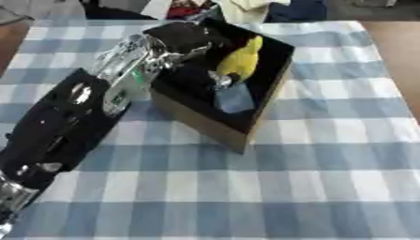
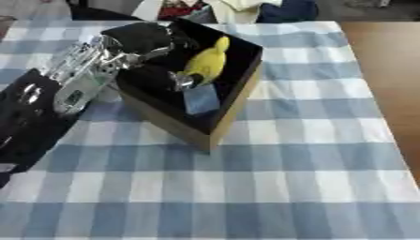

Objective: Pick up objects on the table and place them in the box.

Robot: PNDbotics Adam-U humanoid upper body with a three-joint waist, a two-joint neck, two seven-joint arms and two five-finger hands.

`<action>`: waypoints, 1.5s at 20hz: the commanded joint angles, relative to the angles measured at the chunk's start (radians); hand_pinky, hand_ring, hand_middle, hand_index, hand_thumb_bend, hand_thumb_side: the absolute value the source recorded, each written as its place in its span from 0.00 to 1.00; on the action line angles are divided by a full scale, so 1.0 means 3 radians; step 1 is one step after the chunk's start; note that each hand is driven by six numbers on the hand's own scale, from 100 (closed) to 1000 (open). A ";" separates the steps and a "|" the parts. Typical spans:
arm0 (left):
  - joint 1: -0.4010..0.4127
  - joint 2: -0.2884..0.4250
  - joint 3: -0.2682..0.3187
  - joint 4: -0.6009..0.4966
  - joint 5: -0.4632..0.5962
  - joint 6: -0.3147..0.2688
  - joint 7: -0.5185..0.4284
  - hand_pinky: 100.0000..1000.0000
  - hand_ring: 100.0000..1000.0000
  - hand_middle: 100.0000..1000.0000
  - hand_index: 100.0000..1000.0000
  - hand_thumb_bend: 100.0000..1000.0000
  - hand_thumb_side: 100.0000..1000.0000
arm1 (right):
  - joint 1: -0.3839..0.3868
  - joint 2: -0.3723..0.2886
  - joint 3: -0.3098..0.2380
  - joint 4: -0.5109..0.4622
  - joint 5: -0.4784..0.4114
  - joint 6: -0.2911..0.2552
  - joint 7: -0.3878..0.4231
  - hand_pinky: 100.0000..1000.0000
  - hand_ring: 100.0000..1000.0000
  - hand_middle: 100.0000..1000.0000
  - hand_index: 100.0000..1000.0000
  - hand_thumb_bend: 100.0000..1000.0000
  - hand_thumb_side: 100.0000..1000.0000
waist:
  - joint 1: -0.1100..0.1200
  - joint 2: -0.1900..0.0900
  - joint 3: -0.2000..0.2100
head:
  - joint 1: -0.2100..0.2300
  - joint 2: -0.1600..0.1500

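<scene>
Black and silver, the robot's left arm [image 1: 57, 126] comes up from the near left corner of the checked tablecloth [image 1: 271, 187] and reaches over the left wall of the box [image 1: 215, 123], which stands toward the far middle of the table. Its left hand [image 1: 184, 40] hangs over the box's far left part; whether its fingers are curled cannot be told. Inside lie a pale blue object [image 1: 235, 101] and, farther back, a yellow object [image 1: 241, 60].
</scene>
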 commanded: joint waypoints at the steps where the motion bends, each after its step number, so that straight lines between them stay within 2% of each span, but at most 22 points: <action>1: -0.0074 0.0079 0.0088 -0.0176 -0.0027 0.0094 0.0017 0.77 0.86 0.78 0.94 0.29 1.00 | -0.0031 -0.0039 -0.0027 -0.0058 -0.0019 0.0006 0.0006 0.98 0.89 0.73 0.80 0.00 0.62 | -0.0001 -0.0093 0.0008 | -0.0009 0.0017; 3: -0.0077 0.0102 0.0108 -0.0287 0.0006 0.0133 -0.0005 0.77 0.86 0.78 0.94 0.29 1.00 | -0.0024 -0.0042 -0.0027 -0.0057 -0.0020 0.0008 0.0010 0.98 0.89 0.73 0.80 0.00 0.62 | 0.0000 -0.0099 0.0020 | -0.0016 0.0028; 5: -0.0083 0.0130 0.0118 -0.0395 0.0033 0.0165 -0.0055 0.77 0.86 0.79 0.94 0.33 1.00 | -0.0020 -0.0039 -0.0026 -0.0058 -0.0022 0.0011 0.0013 0.98 0.89 0.73 0.80 0.00 0.62 | 0.0001 -0.0103 0.0029 | -0.0019 0.0037; 9: -0.0082 0.0148 0.0184 -0.0600 0.0147 0.0250 -0.0096 0.76 0.85 0.78 0.93 0.20 1.00 | -0.0008 -0.0039 -0.0029 -0.0061 -0.0024 0.0016 0.0014 0.98 0.89 0.73 0.80 0.00 0.62 | -0.0003 -0.0110 0.0045 | -0.0020 0.0045; 10: -0.0081 0.0160 0.0218 -0.0683 0.0207 0.0272 -0.0078 0.76 0.84 0.77 0.92 0.13 0.97 | -0.0002 -0.0042 -0.0033 -0.0062 -0.0024 0.0017 0.0011 0.98 0.89 0.73 0.80 0.00 0.62 | -0.0003 -0.0112 0.0053 | -0.0020 0.0056; 13: -0.0016 0.0261 0.0363 -0.1031 0.0421 0.0316 -0.0048 0.75 0.83 0.76 0.91 0.08 0.87 | 0.0009 -0.0052 -0.0040 -0.0066 -0.0022 0.0022 0.0002 0.98 0.89 0.73 0.80 0.00 0.62 | -0.0003 -0.0114 0.0076 | -0.0036 0.0074; 16: 0.0106 0.0413 0.0512 -0.1276 0.0544 0.0349 -0.0150 0.75 0.84 0.77 0.91 0.04 0.79 | 0.0010 -0.0062 -0.0046 -0.0069 -0.0020 0.0023 -0.0007 0.98 0.89 0.73 0.80 0.00 0.62 | -0.0007 -0.0118 0.0092 | -0.0066 0.0082; 18: 0.0184 0.0537 0.0588 -0.1351 0.0554 0.0355 -0.0241 0.76 0.84 0.77 0.91 0.04 0.79 | 0.0013 -0.0069 -0.0050 -0.0068 -0.0018 0.0021 -0.0016 0.98 0.89 0.73 0.80 0.00 0.62 | -0.0012 -0.0125 0.0103 | -0.0087 0.0091; 24: 0.0425 0.0876 0.0707 -0.1434 0.0478 0.0305 -0.0421 0.77 0.87 0.79 0.93 0.15 0.76 | 0.0021 -0.0085 -0.0054 -0.0059 -0.0009 0.0013 -0.0032 0.98 0.89 0.73 0.80 0.00 0.62 | -0.0024 -0.0145 0.0139 | -0.0121 0.0106; 30: 0.0657 0.1071 0.0795 -0.1416 0.0376 0.0247 -0.0608 0.79 0.89 0.80 0.94 0.23 0.77 | 0.0026 -0.0086 -0.0061 -0.0058 -0.0006 0.0009 -0.0046 0.98 0.89 0.73 0.80 0.00 0.62 | -0.0038 -0.0151 0.0158 | -0.0140 0.0095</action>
